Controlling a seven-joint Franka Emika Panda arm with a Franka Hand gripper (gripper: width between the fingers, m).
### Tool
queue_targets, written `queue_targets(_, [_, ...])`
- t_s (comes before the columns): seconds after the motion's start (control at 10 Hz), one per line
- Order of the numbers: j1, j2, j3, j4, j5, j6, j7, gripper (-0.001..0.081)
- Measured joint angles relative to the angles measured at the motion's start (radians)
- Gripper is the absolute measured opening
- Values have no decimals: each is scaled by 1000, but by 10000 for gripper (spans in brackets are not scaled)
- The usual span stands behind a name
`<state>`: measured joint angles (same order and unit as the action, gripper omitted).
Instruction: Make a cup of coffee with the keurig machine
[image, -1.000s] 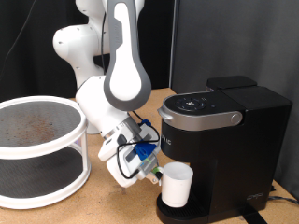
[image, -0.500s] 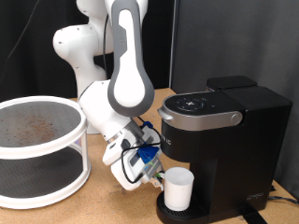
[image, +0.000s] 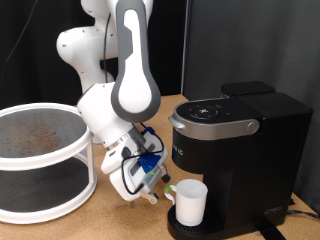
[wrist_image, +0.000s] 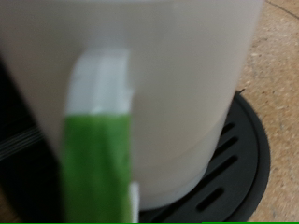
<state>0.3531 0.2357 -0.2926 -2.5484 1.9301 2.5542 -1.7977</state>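
Observation:
The white cup (image: 191, 201) stands upright on the round drip tray (image: 172, 228) at the base of the black keurig machine (image: 240, 150), under its silver-trimmed top, which is closed. My gripper (image: 163, 190) is just to the exterior view's left of the cup, low over the table, open and holding nothing. In the wrist view the cup (wrist_image: 177, 84) fills most of the picture, very close. Its handle with green tape (wrist_image: 93, 159) shows in front of it, and the black slotted drip tray (wrist_image: 238, 154) lies under it.
A white two-tier round rack (image: 45, 160) stands at the exterior view's left on the wooden table (image: 110, 225). The arm's white links rise behind the gripper. A black curtain forms the back.
The gripper has drawn back to the exterior view's left, away from the cup. The cup stays on the drip tray and has not moved.

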Motion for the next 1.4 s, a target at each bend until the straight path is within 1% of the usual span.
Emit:
queue_targets(0.1, [-6, -32, -8, -24, -83, -2, 61, 603])
queue_targets(0.2, [-13, -68, -17, -47, -177, -4, 129, 756])
queue_targets(0.3, [-20, -104, -27, -68, -266, -5, 188, 792])
queue_targets(0.5, [-36, -177, -50, -107, -361, -17, 236, 803])
queue_targets(0.6, [-47, -225, -62, -135, -406, -35, 259, 803])
queue_targets(0.7, [-46, -221, -60, -135, -403, -28, 259, 803])
queue_targets(0.8, [-46, -221, -60, -138, -421, -44, 281, 803])
queue_targets(0.9, [-47, -243, -61, -145, -463, -82, 311, 803])
queue_targets(1.1, [-55, -323, -68, -170, -529, -162, 331, 803])
queue_targets(1.4, [-57, -457, -69, -206, -547, -169, 328, 803])
